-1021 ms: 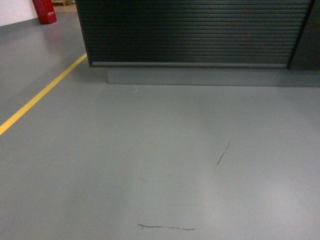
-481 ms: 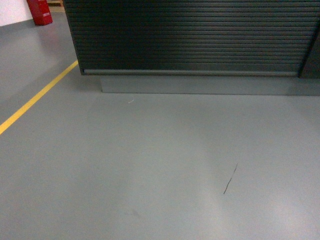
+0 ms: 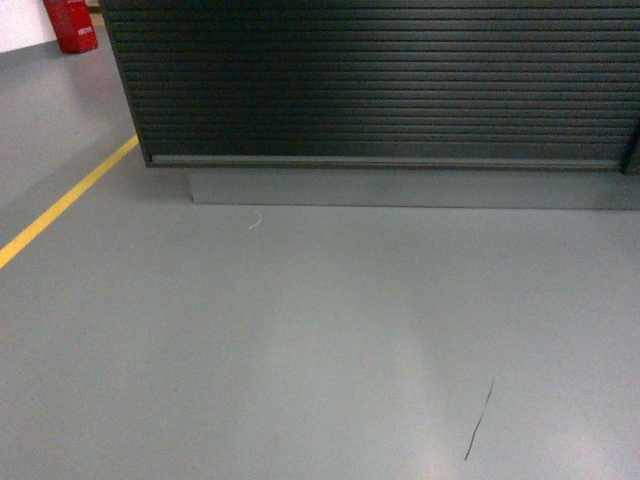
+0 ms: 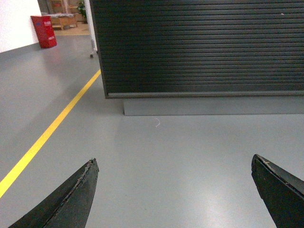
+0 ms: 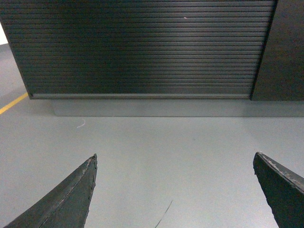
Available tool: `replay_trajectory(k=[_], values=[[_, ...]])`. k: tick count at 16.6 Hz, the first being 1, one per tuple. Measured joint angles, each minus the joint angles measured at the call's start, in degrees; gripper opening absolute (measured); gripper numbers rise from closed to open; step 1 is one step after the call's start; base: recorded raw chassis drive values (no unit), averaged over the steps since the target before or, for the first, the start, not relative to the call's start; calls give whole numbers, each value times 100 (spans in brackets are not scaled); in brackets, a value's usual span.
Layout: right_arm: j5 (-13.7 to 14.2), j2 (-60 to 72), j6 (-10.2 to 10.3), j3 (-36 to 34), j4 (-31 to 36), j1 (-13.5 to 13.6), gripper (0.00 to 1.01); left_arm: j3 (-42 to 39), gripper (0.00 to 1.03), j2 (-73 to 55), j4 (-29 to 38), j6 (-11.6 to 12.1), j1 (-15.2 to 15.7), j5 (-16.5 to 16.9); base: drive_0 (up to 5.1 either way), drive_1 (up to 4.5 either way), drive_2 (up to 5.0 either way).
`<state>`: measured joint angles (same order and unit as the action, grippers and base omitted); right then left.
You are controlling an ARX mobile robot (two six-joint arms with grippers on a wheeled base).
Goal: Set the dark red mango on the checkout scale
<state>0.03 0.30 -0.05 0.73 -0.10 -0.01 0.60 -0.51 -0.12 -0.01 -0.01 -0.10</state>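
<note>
Two grippers show only in their own wrist views, each with its dark fingers spread wide at the lower corners of the frame and nothing between them: the left gripper (image 4: 175, 190) and the right gripper (image 5: 175, 190). Neither appears in the head view. The checkout (image 3: 380, 85) fills the upper part of every frame, its ribbed black front (image 5: 142, 47) sitting above a recessed grey plinth (image 3: 400, 187). Its top is out of sight, so the scale cannot be seen, and neither can the dark red mango; where they lie cannot be told from here.

A yellow floor line (image 3: 60, 205) runs diagonally at the left, a red object (image 3: 70, 22) stands in the upper left corner, and a dark scuff (image 3: 479, 420) marks the grey floor (image 3: 300, 350) at lower right.

The main risk, as I judge it, is the base closing on the counter with the cameras aimed low: a misjudged gap could knock the arms against the panel, and with empty grippers the fruit has yet to be found.
</note>
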Motion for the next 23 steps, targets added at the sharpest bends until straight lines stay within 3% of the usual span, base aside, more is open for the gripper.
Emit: replay_trajectory(k=[23], values=[[-2, 0, 0, 0, -22, 0, 98, 0, 98, 0, -26, 0, 0, 4, -1, 383, -384]])
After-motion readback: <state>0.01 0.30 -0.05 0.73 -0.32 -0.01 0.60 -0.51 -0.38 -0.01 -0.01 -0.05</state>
